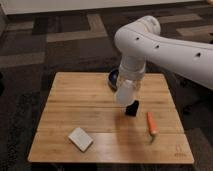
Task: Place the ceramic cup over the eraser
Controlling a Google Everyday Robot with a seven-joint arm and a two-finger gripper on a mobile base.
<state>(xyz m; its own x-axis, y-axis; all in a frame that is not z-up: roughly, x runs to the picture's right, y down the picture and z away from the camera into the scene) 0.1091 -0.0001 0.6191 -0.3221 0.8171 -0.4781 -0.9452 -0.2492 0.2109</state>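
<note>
The white ceramic cup [125,92] hangs from my gripper [127,82] at the end of the white arm, held above the wooden table [75,105]. The cup sits just above and slightly left of the black eraser [132,108], whose upper part it partly covers. The eraser lies on the table right of centre. The arm hides the gripper's grasp on the cup's upper part.
A dark blue bowl [113,79] sits at the table's far edge, partly behind the arm. An orange carrot-like stick [151,124] lies to the right of the eraser. A flat white square pad [80,139] lies near the front left.
</note>
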